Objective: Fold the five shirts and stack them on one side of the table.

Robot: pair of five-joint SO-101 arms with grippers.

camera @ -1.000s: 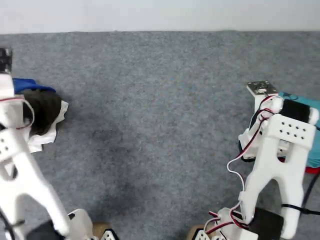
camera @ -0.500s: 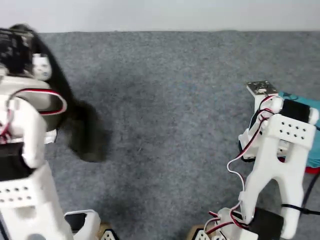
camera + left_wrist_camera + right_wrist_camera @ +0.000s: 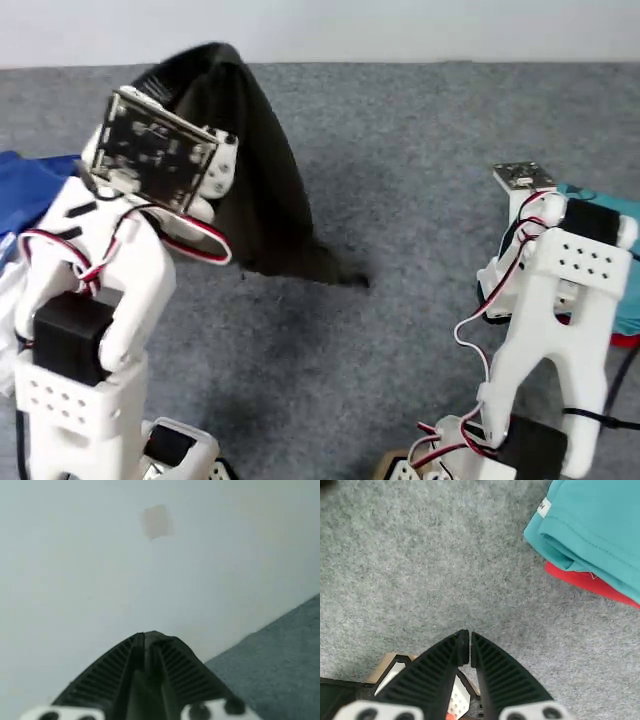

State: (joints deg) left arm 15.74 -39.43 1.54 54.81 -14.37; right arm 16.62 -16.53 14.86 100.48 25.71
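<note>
holding black shirt (image 3: 265,200) aloft in left tool (image 3: 145,639); right tool (image 3: 470,636) closed, low.

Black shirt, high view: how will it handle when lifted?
Probably floppy: the black shirt drapes in a cone from the left jaws, its low corner resting on the table. Likely light: one pinch holds it up. Might drag on the fuzzy surface.

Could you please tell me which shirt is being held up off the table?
The black shirt, hanging from the left gripper; the blue shirt, teal shirt and red shirt lie on the table.
</note>
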